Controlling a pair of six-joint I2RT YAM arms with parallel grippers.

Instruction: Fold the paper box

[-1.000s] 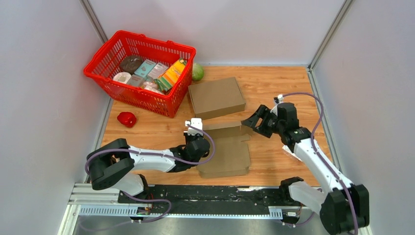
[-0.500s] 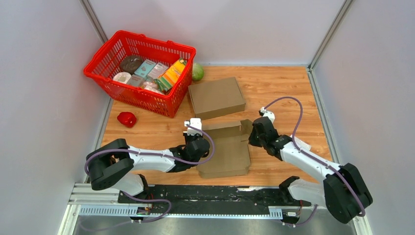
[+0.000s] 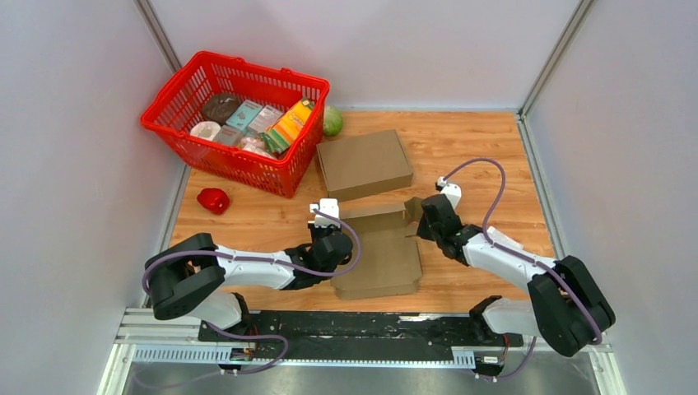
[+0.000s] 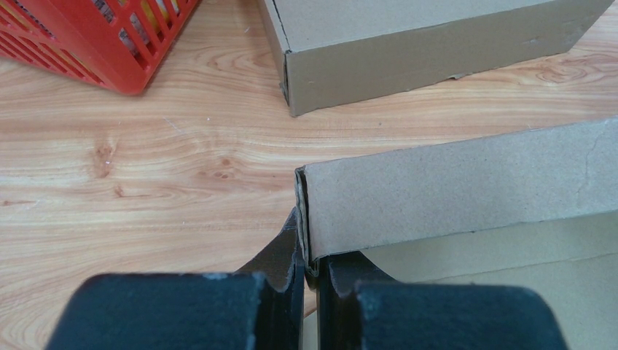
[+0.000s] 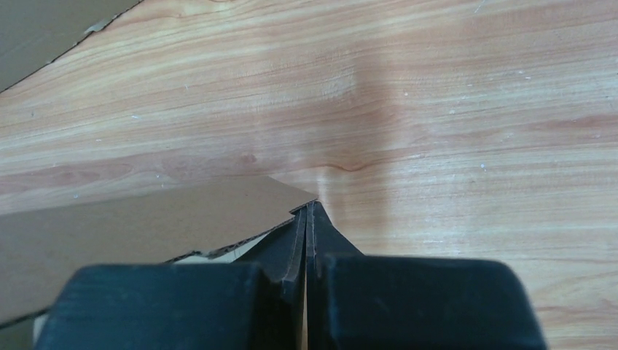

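Left fingers (image 4: 280, 273) tight on paper box (image 4: 466, 186)

Bright, even light; soft shadows

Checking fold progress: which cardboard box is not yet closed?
The near box, its wall pinched by the left hand; the far box by the basket is closed.

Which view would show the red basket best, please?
Top external: the red basket sits whole there, contents visible. The left wrist view catches only a corner; the right wrist view shows none of it.
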